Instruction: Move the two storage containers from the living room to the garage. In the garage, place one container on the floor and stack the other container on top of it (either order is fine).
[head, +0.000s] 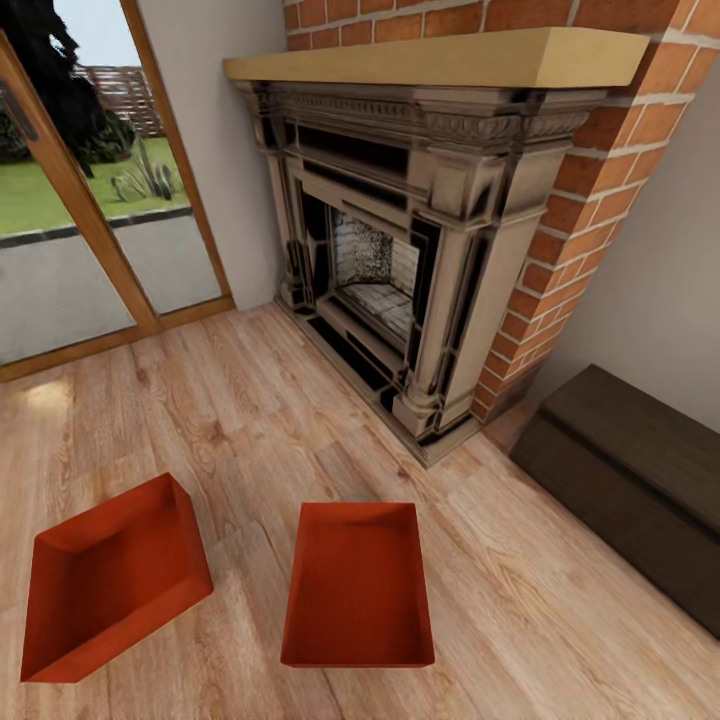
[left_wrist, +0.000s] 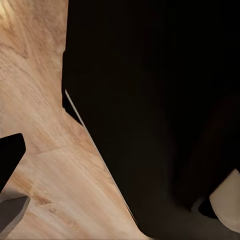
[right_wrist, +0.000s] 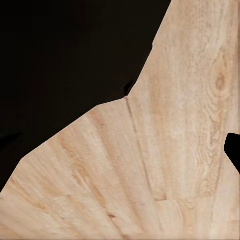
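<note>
Two orange-red storage containers sit on the light wood plank flooring (head: 250, 410) of the living room, in front of the brick-and-light-wood fireplace (head: 400, 250). The left container (head: 112, 580) is turned at an angle; the right container (head: 358, 585) lies squarer to the head view, a bare strip of planks between them. Glass doors (head: 90, 200) stand to the left, and a dark brown wooden chest (head: 630, 480) lies against the wall at right. Both wrist cameras look down on planks and a large black shape; how the arms are posed, or whether either set of jaws is open, cannot be told.
</note>
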